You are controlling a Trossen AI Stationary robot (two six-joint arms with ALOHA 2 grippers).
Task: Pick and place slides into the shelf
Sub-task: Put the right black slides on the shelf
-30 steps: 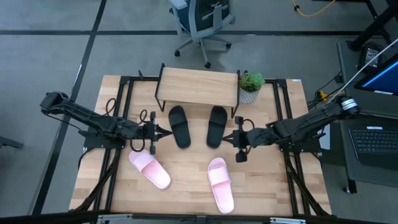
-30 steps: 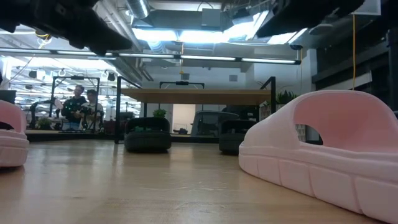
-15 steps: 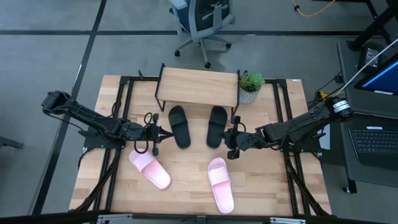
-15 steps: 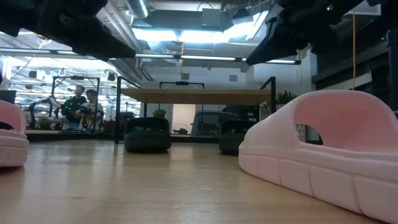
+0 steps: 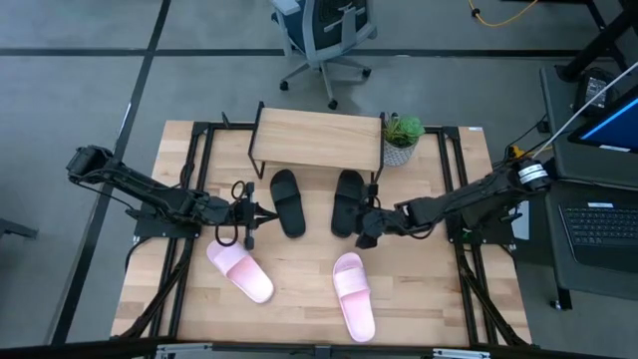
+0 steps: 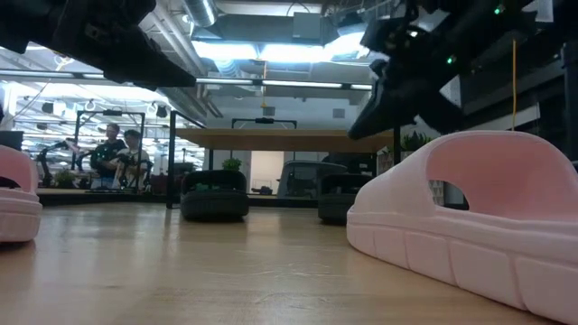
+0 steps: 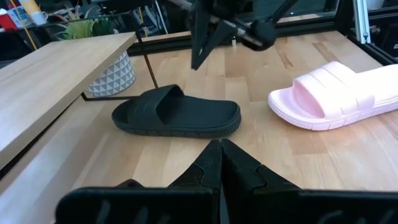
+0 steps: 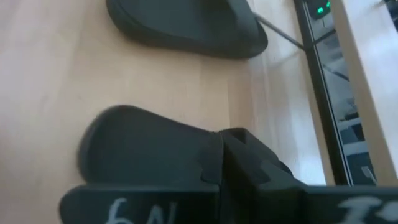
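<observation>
Two black slides lie soles down on the table in front of the shelf (image 5: 317,140): the left one (image 5: 287,202) and the right one (image 5: 347,202). Two pink slides rest nearer the near edge, one on the left (image 5: 240,271) and one on the right (image 5: 353,295). My left gripper (image 5: 263,212) hovers shut just left of the left black slide (image 7: 177,112). My right gripper (image 5: 362,227) is shut above the heel of the right black slide (image 8: 143,143). In the low view it (image 6: 358,126) hangs above that slide (image 6: 339,197).
A potted plant (image 5: 401,138) stands at the shelf's right end. Black frame rails run along both table sides (image 5: 194,170). The shelf's thin black legs (image 7: 148,62) stand close behind the black slides. Bare wood lies between the pink slides (image 5: 299,279).
My right gripper has moved toward the table's left and come lower, from right of the right black slide to above its heel. The slides have stayed in place.
</observation>
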